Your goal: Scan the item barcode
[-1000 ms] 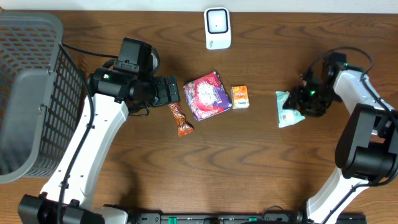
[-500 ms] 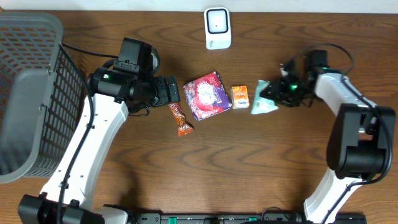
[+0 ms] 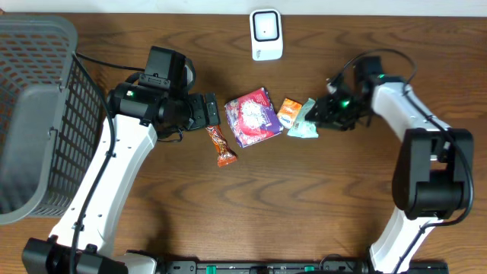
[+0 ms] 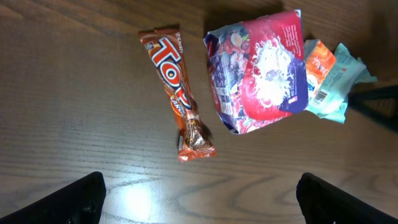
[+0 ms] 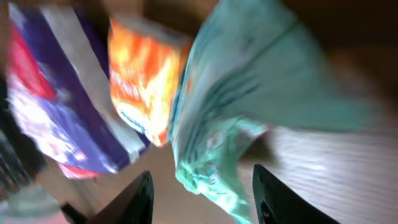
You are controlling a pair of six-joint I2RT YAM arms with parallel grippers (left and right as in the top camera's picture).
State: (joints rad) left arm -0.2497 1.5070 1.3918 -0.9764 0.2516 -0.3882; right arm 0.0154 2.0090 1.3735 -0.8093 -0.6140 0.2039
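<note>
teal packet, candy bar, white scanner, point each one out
teal packet (image 3: 302, 129): overhead view, its lower half
candy bar (image 4: 177, 93): left wrist view, middle of its wrapper
white scanner (image 3: 265, 29): overhead view, its dark window

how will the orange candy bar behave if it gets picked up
The candy bar lies flat, so it probably won't roll. Its glossy wrapper may slip in a pinch, and the crumpled lower end looks floppy. It is slim, so likely light and easily nudged.

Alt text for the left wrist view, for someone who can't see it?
An orange-brown candy bar lies on the wooden table left of a purple-and-pink snack bag, with a small orange packet and a pale green packet at the bag's right edge. The open left gripper hangs above them.
</note>
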